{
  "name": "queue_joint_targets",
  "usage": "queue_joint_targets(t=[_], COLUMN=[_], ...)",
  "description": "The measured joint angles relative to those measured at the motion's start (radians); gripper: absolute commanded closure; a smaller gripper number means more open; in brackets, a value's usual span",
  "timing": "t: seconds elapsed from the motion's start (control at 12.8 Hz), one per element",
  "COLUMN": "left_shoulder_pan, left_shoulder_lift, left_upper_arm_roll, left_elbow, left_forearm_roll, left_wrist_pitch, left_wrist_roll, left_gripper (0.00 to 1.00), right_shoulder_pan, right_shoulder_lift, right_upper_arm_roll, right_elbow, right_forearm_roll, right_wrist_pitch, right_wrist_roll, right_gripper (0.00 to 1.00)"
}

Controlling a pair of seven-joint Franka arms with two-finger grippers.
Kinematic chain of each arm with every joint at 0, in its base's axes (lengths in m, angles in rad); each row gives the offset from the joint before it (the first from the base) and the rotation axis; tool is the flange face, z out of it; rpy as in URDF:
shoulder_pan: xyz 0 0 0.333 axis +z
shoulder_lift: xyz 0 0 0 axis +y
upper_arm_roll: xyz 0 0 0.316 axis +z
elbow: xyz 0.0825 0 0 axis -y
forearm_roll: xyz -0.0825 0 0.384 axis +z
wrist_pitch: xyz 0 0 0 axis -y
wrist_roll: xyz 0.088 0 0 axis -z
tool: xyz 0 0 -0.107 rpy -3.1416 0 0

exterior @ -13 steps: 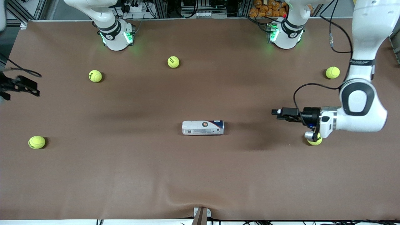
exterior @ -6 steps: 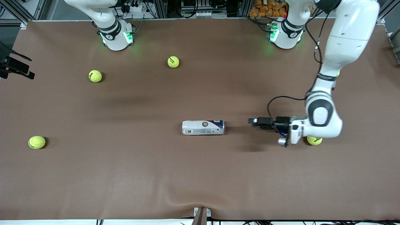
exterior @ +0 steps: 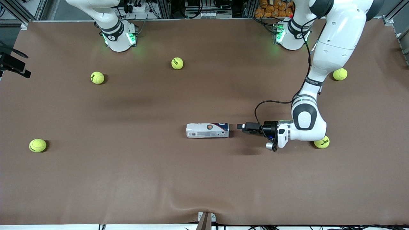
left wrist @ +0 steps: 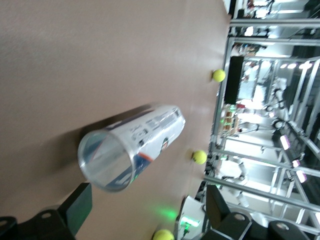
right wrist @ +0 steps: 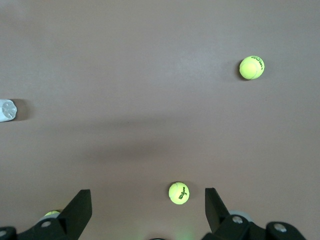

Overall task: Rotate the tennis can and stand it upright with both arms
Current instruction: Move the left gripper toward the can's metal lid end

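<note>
Both pairs of jaws stand spread wide with nothing between them. The right wrist view shows the right gripper's two black fingers far apart over brown table with tennis balls on it. The left wrist view shows the left gripper's fingers just as wide, with the tennis can framed in the gap but not touched.

In the front view, starting at the right arm's end of the table, the right gripper hangs at the very edge of the frame in its upper part, well apart from the can; that arm waits. One tennis ball lies low at the same end. A second ball sits higher in the frame, and a third ball is higher again, near the right arm's base.

The tennis can lies on its side in the middle of the frame, its length running along the table from one arm's end toward the other. Its blue-banded, silvery-rimmed end points at the left arm's end, and in the left wrist view that end is clear and round, facing the camera.

The left gripper is held level just beside that end of the can, with a narrow gap between them. The left arm reaches down from its base at the top of the frame. A fourth ball lies partly under the arm's wrist, and a fifth ball rests higher up beside the forearm.
</note>
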Motion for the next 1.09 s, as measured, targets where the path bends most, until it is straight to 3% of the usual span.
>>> queue_joint_targets(t=[0.23,0.62,0.78,0.94,1.09], left_shoulder_pan=[-0.050,-0.083,-0.094,-0.097,-0.096], left_shoulder_lift=[0.050,0.084,0.087,0.088,0.089], left_upper_arm_roll=[0.000,0.000,0.000,0.000,0.002], left_elbow=[0.010,0.024,0.027,0.035,0.039], left_forearm_roll=[-0.102,-0.154,-0.163,-0.163,-0.163], left_wrist_pitch=[0.031,0.055,0.057,0.059,0.060], left_wrist_roll=[0.032,0.037,0.037,0.037,0.037], left_gripper=[0.00,0.01,0.18,0.47,0.58], right_shoulder_pan=[0.001,0.001,0.001,0.001,0.003], right_shoulder_lift=[0.000,0.000,0.000,0.000,0.000], right_upper_arm_roll=[0.003,0.002,0.003,0.003,0.005], right_elbow=[0.010,0.027,0.028,0.028,0.028], right_forearm_roll=[-0.006,-0.015,-0.015,-0.015,-0.015], right_wrist_pitch=[-0.018,-0.031,-0.039,-0.043,-0.043], right_wrist_roll=[0.029,0.052,0.052,0.052,0.052], right_gripper=[0.00,0.00,0.00,0.00,0.00])
